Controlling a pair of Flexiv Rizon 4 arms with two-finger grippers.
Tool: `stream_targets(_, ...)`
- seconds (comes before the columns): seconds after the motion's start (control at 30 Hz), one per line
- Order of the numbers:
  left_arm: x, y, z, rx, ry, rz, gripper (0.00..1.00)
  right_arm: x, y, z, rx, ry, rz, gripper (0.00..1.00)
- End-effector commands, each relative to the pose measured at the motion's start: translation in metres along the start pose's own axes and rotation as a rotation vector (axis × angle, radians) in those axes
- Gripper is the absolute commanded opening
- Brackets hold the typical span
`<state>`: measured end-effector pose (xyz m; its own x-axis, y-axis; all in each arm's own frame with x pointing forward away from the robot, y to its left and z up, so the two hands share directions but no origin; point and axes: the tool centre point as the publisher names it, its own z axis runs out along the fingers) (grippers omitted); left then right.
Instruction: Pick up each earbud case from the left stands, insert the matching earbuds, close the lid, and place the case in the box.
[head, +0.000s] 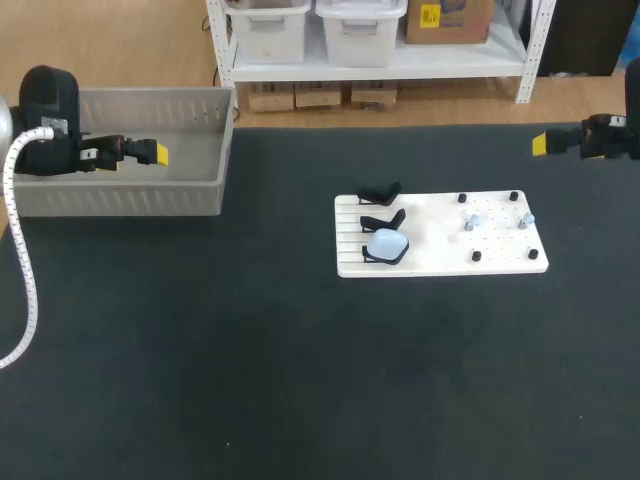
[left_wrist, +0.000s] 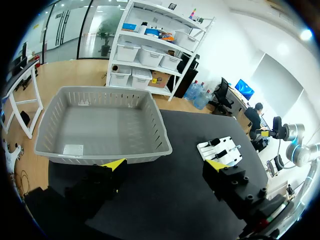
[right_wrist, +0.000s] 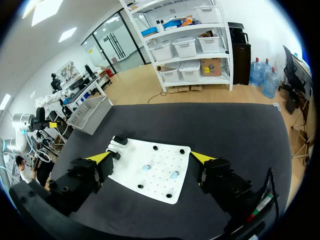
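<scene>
Left pincer (head: 155, 154), fingers apart, is hovering over the box (head: 120, 195). Right pincer (head: 540, 143), likewise apart, is hanging beyond the board (head: 440, 262). One pale-blue case (head: 388, 243) is sitting on its stand (earbuds (head: 472, 222) uninserted), so seemingly every step is waiting. Wide desk (head: 300, 380) is separating board from box walls.

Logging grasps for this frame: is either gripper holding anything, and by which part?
Nothing is held: the left gripper and right gripper are both open and empty.
</scene>
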<state>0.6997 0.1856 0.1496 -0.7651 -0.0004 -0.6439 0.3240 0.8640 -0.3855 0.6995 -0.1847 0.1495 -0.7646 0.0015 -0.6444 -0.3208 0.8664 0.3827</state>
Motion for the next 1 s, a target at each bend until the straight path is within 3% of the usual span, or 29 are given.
stream_targets(0.03,-0.001,-0.001,0.0,-0.008,0.005,-0.001,1.0,0.0,0.0,0.0,0.001,0.001,0.0,1.0)
stream_targets(0.43,-0.001,-0.001,0.0,-0.005,0.006,-0.011,1.0,0.0,0.0,0.0,0.001,0.001,0.0,1.0)
stream_targets(0.47,-0.001,0.0,0.0,0.041,-0.003,0.019,1.0,0.0,0.0,0.0,0.001,0.001,0.0,1.0)
stream_targets(0.53,-0.002,-0.002,0.0,0.038,-0.009,0.028,1.0,0.0,0.0,0.0,0.001,0.001,0.0,1.0)
stream_targets(0.63,-0.008,-0.008,-0.003,0.132,-0.083,0.073,1.0,0.0,0.0,0.0,0.001,0.001,0.0,1.0)
stream_targets(0.77,-0.013,-0.022,0.0,0.257,-0.066,0.203,1.0,0.0,0.0,0.0,0.001,0.001,0.0,1.0)
stream_targets(1.0,-0.016,-0.046,0.015,0.39,-0.008,0.476,1.0,0.0,0.0,0.0,0.001,0.001,0.0,1.0)
